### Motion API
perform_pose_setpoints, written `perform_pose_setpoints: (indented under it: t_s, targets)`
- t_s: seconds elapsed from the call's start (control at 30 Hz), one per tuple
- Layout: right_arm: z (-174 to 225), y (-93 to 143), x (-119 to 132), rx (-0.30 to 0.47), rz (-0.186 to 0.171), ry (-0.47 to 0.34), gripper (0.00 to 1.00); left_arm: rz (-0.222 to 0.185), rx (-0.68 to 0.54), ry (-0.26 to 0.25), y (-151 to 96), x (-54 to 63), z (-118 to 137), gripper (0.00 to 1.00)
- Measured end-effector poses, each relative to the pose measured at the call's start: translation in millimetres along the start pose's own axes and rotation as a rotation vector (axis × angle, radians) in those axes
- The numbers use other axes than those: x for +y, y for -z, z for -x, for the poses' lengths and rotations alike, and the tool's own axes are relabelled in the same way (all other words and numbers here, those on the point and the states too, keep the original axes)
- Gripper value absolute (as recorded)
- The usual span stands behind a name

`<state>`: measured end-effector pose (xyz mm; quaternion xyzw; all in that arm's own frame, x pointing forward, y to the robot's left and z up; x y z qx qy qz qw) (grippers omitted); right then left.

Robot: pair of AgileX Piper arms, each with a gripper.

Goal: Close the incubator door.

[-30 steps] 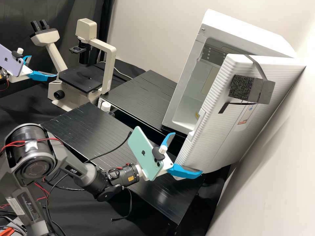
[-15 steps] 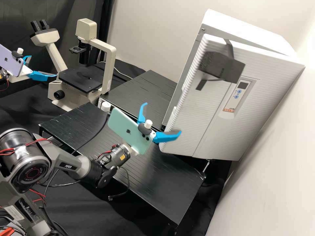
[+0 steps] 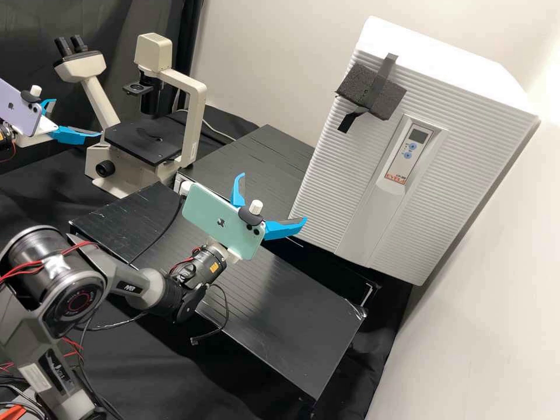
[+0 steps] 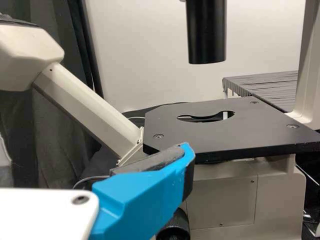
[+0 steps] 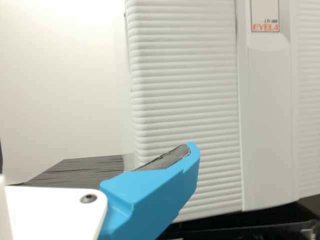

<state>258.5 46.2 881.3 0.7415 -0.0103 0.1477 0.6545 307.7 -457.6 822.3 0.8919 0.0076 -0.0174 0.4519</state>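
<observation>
Right arm: comes in from the high view's lower left corner, over the near edge of the low black table (image 3: 280, 321).
Phone on right arm: mint-green (image 3: 216, 219), mounted just behind the fingers.
Right gripper: (image 3: 273, 197) above the low black table, its two blue fingers spread wide with nothing between them; one fingertip lies by the door's lower edge, and contact cannot be judged.
Left gripper: (image 3: 77, 118) at the high view's left edge, near the microscope, also spread wide and holding nothing. A lilac phone (image 3: 17, 109) is mounted behind it.
Incubator: white cabinet (image 3: 443, 52) at the high view's right, by the wall; its chamber and any contents are hidden behind the door.
Incubator door: ribbed white panel (image 3: 326, 198), shut against the cabinet front, its outer face turned toward the near table and the arms.
Door's long axis: upright, slanting in the high view from upper right to lower left; the smooth strip with the control panel (image 3: 408, 151) runs along it.
Foam block: dark (image 3: 373, 90), strapped near the door's upper corner with black tape.
Inverted microscope: cream frame (image 3: 195, 116), flat black stage (image 4: 250, 130) with a shaped opening.
</observation>
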Motion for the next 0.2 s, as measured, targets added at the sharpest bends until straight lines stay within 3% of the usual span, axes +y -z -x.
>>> perform_pose_setpoints:
  t_s: [0.2]
  targets:
    - [4.7,-3.2,-5.5,0.012,-0.051,-0.014,1.00,0.000,0.000,0.000,0.0,0.0,0.0,1.00]
